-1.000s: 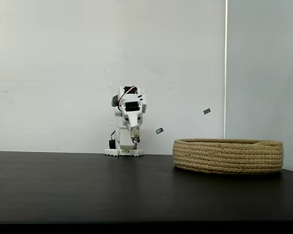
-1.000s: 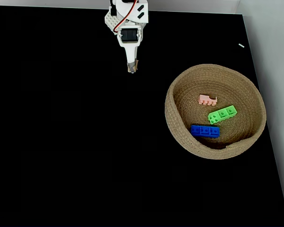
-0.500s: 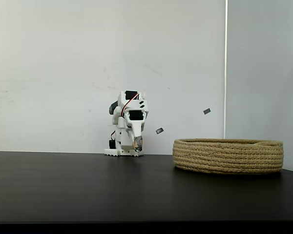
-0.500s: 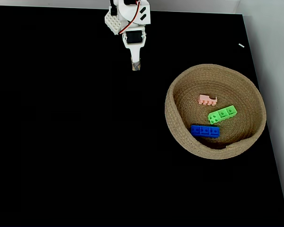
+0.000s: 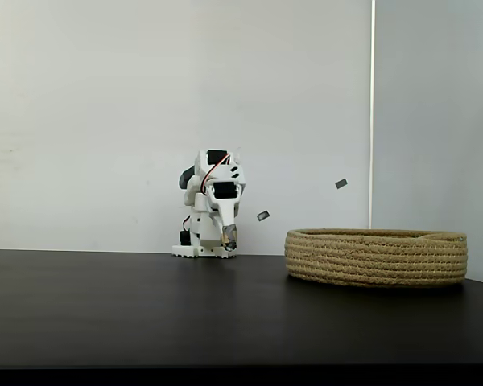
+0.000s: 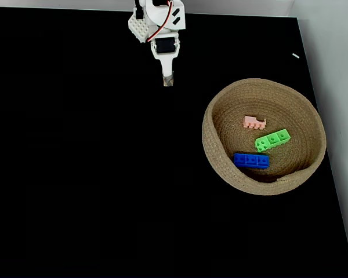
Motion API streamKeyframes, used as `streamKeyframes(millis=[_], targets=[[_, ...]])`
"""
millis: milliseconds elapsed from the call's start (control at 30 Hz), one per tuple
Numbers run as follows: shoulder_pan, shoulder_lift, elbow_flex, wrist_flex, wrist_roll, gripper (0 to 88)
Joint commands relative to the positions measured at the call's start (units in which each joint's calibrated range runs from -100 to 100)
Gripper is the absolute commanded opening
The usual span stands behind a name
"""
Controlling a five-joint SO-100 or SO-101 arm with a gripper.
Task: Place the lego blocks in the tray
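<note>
All three bricks lay inside the rope basket (image 6: 220, 110) near the right side of the black desk (image 6: 75, 174): the pink brick (image 6: 254, 122) toward the back, the green brick (image 6: 272, 139) in the middle, the blue brick (image 6: 251, 160) nearest the front rim. The white arm (image 6: 158, 26) sat folded at the desk's far edge, well apart from the basket, its pincer (image 6: 167, 81) pointing down, apparently drawn narrow and empty (the tips were too small to be sure). Judged from this, the sorting looked complete; parking the arm clear of the basket was all that seemed left. No brand, label or writing could be read.
</note>
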Motion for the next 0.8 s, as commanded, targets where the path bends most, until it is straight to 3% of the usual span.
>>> streamKeyframes(millis=[0, 767], targets=[[0.1, -0.5, -0.1, -0.3, -0.9, 0.3], [-0.1, -0.5, -0.1, -0.3, -0.5, 0.3]])
